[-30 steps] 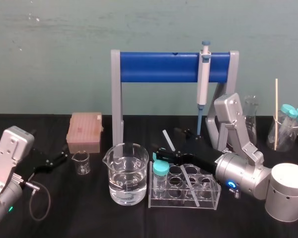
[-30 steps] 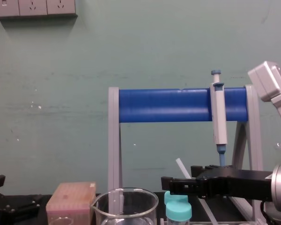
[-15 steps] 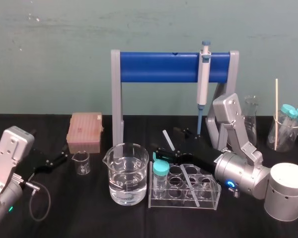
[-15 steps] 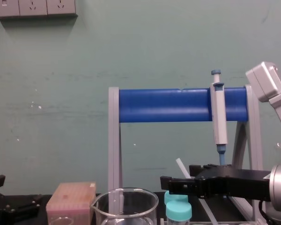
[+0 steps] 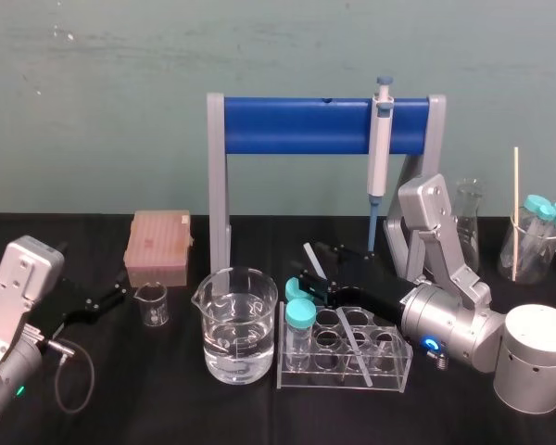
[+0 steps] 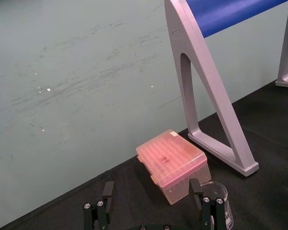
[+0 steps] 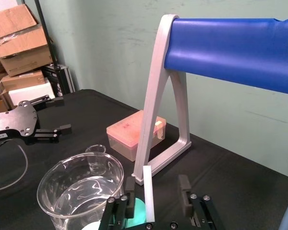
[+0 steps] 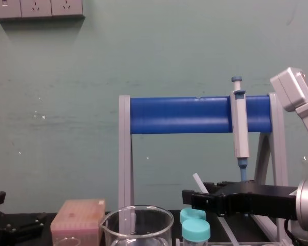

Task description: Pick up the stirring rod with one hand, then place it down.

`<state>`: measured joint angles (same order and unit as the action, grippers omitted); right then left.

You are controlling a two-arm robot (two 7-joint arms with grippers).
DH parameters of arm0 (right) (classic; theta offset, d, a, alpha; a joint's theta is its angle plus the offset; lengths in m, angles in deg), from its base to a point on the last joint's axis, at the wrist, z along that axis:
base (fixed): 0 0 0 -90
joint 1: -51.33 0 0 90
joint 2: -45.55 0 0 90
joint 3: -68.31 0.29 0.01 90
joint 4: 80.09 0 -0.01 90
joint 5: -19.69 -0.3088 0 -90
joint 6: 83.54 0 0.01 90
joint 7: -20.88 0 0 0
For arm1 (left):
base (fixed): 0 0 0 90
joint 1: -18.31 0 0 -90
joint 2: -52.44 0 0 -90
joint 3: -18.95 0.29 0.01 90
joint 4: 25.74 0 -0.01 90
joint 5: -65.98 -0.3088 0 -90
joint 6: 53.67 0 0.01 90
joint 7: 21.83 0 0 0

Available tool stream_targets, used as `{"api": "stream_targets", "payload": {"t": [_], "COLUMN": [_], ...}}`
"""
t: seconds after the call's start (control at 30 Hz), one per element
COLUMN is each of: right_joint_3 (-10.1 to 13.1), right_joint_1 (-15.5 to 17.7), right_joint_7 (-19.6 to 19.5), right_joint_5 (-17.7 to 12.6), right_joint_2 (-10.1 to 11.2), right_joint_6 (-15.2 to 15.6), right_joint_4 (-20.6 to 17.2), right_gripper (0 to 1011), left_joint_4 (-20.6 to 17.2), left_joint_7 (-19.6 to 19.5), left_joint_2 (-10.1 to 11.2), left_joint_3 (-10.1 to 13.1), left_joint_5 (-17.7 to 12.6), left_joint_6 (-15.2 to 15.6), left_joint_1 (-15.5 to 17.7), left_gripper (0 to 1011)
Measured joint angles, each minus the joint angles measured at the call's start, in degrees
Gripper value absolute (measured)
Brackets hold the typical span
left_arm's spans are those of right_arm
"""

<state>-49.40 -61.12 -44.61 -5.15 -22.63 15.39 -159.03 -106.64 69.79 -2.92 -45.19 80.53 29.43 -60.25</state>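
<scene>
While your right end effector (image 7: 156, 184) hovers by the tube rack (image 5: 389, 360), its two fingers are apart. The one stirring rod (image 7: 148, 191) runs between them, close beside one finger. You can see the rod standing slanted in the rack, top end tilted left. Two teal-capped tubes (image 5: 301, 313) stand at the rack's left end. One big beaker (image 5: 236, 324) of water, one small beaker (image 5: 151, 304), one pink tip box (image 5: 157, 243). One pipette (image 5: 380, 148) hangs on the blue stand (image 5: 296, 125). Left end effector (image 6: 151, 186) sits low at the counter's (image 5: 167, 399) left, fingers spread.
</scene>
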Motion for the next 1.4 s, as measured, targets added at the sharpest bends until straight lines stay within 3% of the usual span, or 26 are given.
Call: {"api": "stream_targets", "payload": {"t": [0.5, 0.8, 0.9, 1.2, 1.4], "right_joint_3": [0.0, 0.9, 1.62, 4.62, 6.79], "right_joint_1": [0.02, 0.87, 1.64, 6.5, 9.18], "right_joint_7": [-0.01, 0.26, 0.37, 3.31, 4.34], "right_joint_5": [-0.11, -0.26, -0.29, 0.04, -1.02], "right_joint_2": [0.0, -0.28, -0.51, -0.31, -0.46], "right_joint_6": [0.07, -1.8, -4.05, -18.34, -22.79], "right_joint_4": [-0.02, -0.39, -0.71, -2.46, -4.32], "right_gripper": [112, 70, 70, 70, 70], "left_joint_4": [0.0, 0.0, 0.0, 0.0, 0.0], "left_joint_7": [0.0, 0.0, 0.0, 0.0, 0.0], "left_joint_2": [0.0, 0.0, 0.0, 0.0, 0.0], "left_joint_3": [0.0, 0.0, 0.0, 0.0, 0.0], "left_joint_5": [0.0, 0.0, 0.0, 0.0, 0.0], "left_joint_6": [0.0, 0.0, 0.0, 0.0, 0.0], "left_joint_1": [0.0, 0.0, 0.0, 0.0, 0.0], "left_gripper": [1000, 1000, 1000, 1000, 1000]}}
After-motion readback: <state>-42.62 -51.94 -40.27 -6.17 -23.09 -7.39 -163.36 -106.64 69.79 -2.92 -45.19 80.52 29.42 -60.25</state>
